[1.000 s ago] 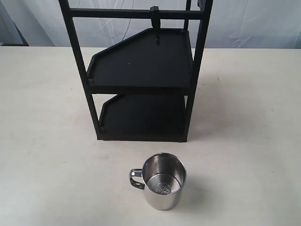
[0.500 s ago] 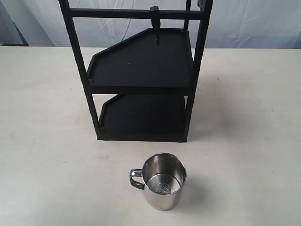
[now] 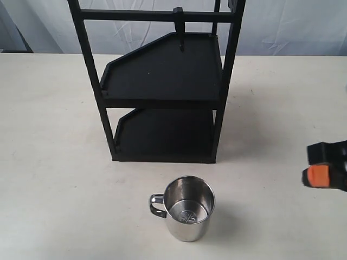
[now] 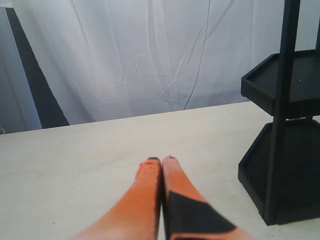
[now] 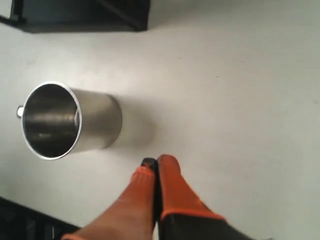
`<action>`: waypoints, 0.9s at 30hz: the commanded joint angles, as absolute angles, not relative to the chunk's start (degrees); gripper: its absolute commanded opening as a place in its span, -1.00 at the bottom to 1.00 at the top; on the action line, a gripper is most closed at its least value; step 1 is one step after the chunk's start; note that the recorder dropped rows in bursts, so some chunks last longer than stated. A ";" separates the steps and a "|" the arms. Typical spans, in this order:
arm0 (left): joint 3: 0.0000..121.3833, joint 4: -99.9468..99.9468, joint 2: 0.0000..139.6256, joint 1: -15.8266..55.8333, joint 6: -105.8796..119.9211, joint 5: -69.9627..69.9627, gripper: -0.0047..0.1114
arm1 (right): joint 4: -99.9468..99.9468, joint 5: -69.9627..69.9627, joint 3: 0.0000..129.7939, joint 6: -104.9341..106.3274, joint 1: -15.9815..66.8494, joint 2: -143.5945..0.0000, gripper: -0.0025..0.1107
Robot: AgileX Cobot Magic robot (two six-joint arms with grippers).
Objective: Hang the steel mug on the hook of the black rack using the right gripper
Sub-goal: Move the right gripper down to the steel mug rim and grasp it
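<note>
Left claw (image 4: 161,161): orange fingers pressed together, holding nothing, high over the pale worktop (image 3: 49,162), with the black rack (image 3: 162,81) off to one side. The rack stands upright at the back of the worktop; the hook (image 3: 179,27) hangs from the middle of its top crossbar, bare. The steel mug (image 3: 187,208) stands upright in front of the rack, apart from it, handle pointing left. Right claw (image 5: 152,162): fingers pressed together, empty, near the mug, not touching, at the right edge of the exterior view.

Soft, even light; faint shadows; right wrist view slightly blurred.
</note>
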State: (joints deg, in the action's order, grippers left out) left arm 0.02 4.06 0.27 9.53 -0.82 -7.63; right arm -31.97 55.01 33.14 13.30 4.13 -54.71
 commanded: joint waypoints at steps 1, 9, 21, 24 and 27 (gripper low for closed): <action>0.00 4.11 0.00 9.80 -0.96 -7.32 -0.89 | -33.65 50.51 33.81 14.66 15.77 -60.31 -0.95; 0.00 4.11 0.00 9.80 -0.96 -7.32 -0.89 | -24.51 42.25 39.43 4.40 32.62 -69.60 -0.94; 0.00 4.11 0.00 9.80 -0.96 -7.32 -0.89 | -19.28 36.71 43.96 -0.46 35.70 -83.56 -0.05; 0.00 4.11 0.00 9.80 -0.96 -7.32 -0.89 | -20.32 34.80 43.96 -0.46 35.70 -85.91 -0.07; 0.00 4.11 0.00 9.80 -0.96 -7.32 -0.89 | -21.53 33.98 43.96 0.00 35.70 -87.55 -0.07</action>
State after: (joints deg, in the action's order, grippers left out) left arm 0.02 4.06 0.27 9.53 -0.82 -7.63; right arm -20.43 35.36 43.55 -0.44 35.56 -86.32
